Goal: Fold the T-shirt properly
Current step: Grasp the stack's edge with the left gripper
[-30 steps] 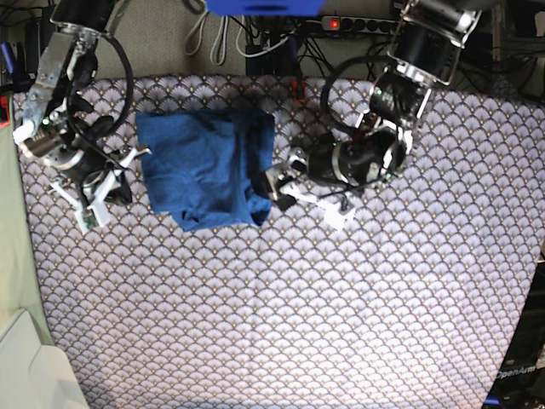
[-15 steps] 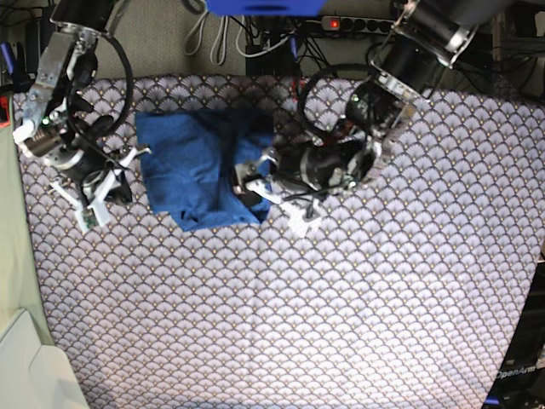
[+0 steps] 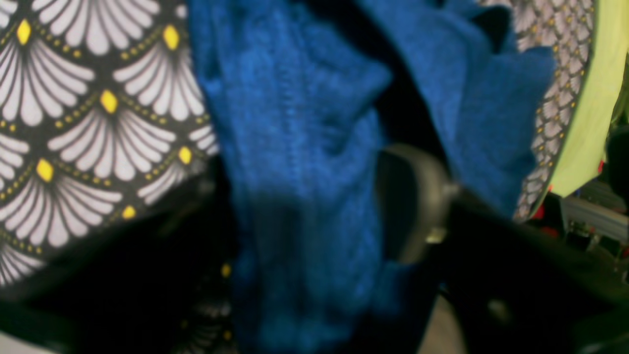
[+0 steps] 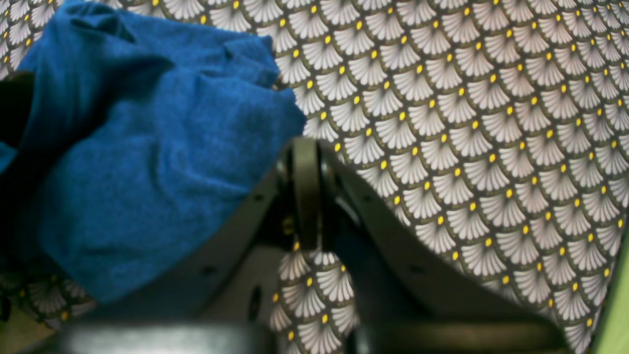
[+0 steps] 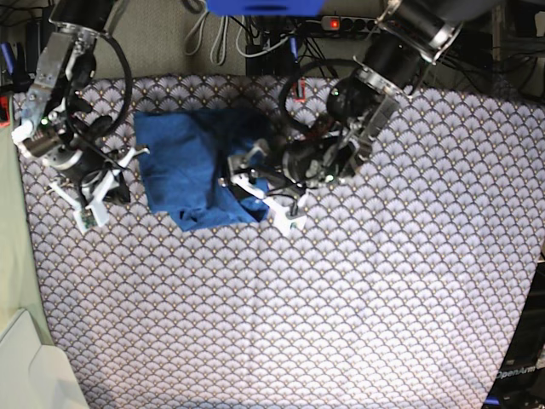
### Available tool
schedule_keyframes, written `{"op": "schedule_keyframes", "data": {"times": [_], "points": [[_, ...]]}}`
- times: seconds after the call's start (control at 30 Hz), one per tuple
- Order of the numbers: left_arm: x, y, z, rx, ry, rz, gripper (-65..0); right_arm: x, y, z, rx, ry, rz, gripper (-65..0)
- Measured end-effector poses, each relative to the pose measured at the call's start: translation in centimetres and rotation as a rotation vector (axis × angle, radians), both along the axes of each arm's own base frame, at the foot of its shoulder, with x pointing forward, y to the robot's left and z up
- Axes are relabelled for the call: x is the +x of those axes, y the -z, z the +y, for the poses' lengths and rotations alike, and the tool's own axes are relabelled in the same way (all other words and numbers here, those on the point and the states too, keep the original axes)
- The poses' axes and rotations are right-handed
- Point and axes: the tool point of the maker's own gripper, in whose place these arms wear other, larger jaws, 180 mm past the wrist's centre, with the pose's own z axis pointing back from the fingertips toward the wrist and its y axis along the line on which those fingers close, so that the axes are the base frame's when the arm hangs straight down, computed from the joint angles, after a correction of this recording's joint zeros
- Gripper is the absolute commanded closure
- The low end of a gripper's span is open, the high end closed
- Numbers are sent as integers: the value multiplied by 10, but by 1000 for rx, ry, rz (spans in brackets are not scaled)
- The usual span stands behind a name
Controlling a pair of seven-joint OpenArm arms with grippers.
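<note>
The royal-blue T-shirt (image 5: pixel 183 170) lies bunched in a rough square at the back left of the patterned table. My left gripper (image 5: pixel 247 183) is at the shirt's right edge, closing on a fold of the blue fabric. In the left wrist view the cloth (image 3: pixel 295 147) fills the space between the jaws of the left gripper (image 3: pixel 304 221). My right gripper (image 5: pixel 115 179) sits just off the shirt's left edge. In the right wrist view the right gripper (image 4: pixel 304 162) has its fingers closed together and holds nothing, with the shirt (image 4: pixel 147 147) beside it.
A scallop-patterned cloth (image 5: pixel 341 298) covers the table. A pale green surface (image 5: pixel 13 256) borders the left edge, with a white object (image 5: pixel 34 375) at the front left. A power strip and cables (image 5: pixel 341 24) lie behind the table.
My left arm has moved left over the shirt. The right arm has not moved.
</note>
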Motion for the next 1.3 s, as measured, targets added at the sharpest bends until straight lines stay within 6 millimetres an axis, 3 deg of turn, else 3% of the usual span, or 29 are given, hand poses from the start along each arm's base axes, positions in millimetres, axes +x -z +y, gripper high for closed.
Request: {"op": "schedule_keyframes", "data": {"times": [0.1, 0.27, 0.43, 0.77, 0.9, 1.2, 1.3], "points": [[-1, 12, 4, -11, -12, 50, -136, 0, -1, -2, -3, 2, -1, 0], [-2, 19, 5, -22, -15, 79, 0, 0, -1, -5, -13, 1, -1, 0], [-3, 19, 5, -22, -15, 82, -3, 0, -1, -4, -12, 1, -1, 0], [7, 1, 5, 25, 20, 43, -3, 0, -1, -4, -12, 1, -1, 0], [9, -3, 14, 98, 79, 40, -3, 0, -1, -4, -12, 1, -1, 0], [45, -12, 40, 368, 146, -145, -3, 1, -2, -5, -14, 0, -4, 0], [52, -15, 39, 459, 208, -214, -2, 1, -2, -5, -15, 0, -4, 0]]}}
